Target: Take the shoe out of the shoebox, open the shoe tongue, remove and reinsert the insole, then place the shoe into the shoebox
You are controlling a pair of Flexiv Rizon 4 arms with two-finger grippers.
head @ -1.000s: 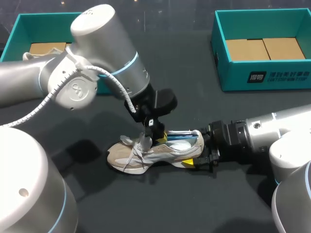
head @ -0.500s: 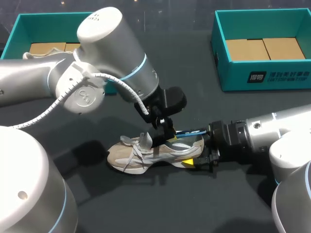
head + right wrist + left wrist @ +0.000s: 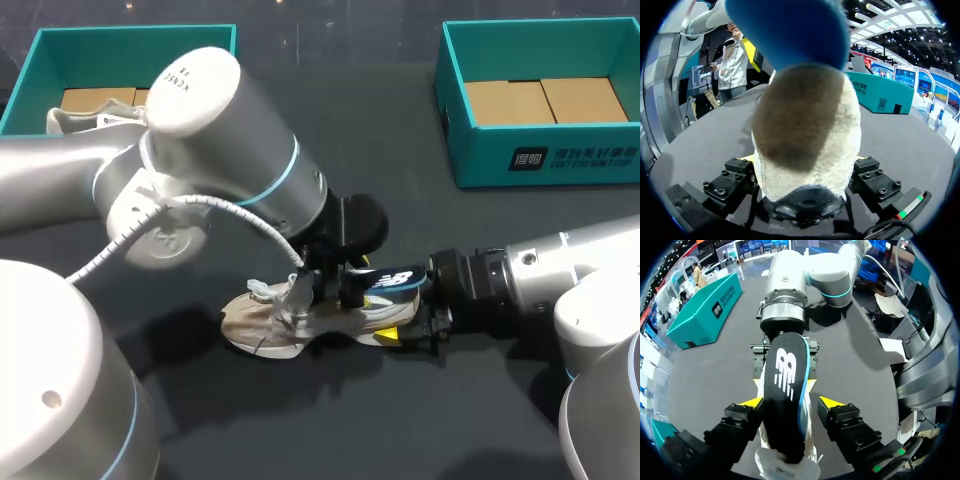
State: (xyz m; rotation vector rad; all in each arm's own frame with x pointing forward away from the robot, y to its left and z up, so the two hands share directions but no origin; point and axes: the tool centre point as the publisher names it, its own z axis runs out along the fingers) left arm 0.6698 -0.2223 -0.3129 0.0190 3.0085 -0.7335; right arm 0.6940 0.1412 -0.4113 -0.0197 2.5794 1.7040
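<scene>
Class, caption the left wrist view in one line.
Left gripper holds black insole partly out of shoe gripped by right gripper.

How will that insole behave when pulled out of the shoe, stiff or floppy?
Probably flexible but not limp: the insole stands out past the heel, holding its shape. Likely light, since it looks thin. The shoe should stay put, since the right claw clamps its heel.

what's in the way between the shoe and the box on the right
Nothing visible: the table between the shoe and the right shoebox is bare. The shoe's heel sits in the right gripper, and the insole stands half out of the shoe.
</scene>
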